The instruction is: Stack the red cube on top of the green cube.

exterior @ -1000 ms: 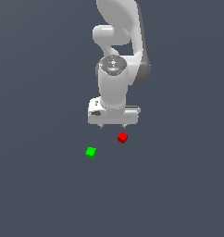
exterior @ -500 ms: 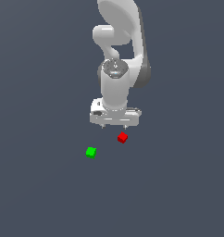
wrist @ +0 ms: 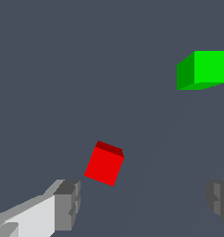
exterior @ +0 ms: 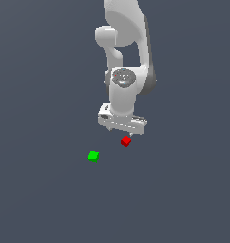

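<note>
Tool (exterior: 122, 131) first: it hangs low on the white arm (exterior: 124, 52), just behind the red cube (exterior: 126, 141) and off to one side. Its two fingers (wrist: 67, 205) are spread wide apart, and nothing is between them yet. It holds nothing.

In the wrist view, the red cube (wrist: 104, 164) sits on the grey surface (exterior: 45, 199), closer to one finger than to the other. It also looks turned a little, so its flat sides do not line up with the fingers.

The green cube (exterior: 93, 156) sits on the same surface, near the red one but not touching it. In the exterior view it is toward the left and a bit closer to the camera.

I think the step in hand is getting ready to grab the red cube. To do it well, the tool should slide over so the cube is in the middle of the gap. It may also help to twist a little, so the fingers meet flat sides and not corners. Then it should go straight down and close gently. If it closes off to one side, one finger could push the cube away or spin it.
</note>
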`<state>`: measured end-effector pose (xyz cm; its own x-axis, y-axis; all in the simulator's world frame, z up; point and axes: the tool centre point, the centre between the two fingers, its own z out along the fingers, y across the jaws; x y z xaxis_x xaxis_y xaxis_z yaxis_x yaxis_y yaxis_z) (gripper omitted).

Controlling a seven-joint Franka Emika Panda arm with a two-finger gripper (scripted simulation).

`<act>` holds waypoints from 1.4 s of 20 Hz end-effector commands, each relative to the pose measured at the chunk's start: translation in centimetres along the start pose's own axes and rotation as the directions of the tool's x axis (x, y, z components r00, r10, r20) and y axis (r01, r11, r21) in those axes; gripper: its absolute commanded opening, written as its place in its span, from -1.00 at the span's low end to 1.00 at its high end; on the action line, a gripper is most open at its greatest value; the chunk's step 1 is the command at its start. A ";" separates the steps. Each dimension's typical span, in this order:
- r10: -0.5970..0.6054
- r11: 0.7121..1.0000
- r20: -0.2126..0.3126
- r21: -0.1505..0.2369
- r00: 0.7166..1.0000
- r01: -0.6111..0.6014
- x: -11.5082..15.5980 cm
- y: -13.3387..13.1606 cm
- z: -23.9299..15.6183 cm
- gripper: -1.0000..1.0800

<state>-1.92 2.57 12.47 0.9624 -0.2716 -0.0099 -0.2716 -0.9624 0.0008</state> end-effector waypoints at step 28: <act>0.346 0.938 -0.009 0.004 0.938 -0.345 -1.6 -3.0 6.0 0.92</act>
<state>-2.70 5.88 6.79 0.8096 -0.5870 0.0004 -0.5870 -0.8096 -0.0001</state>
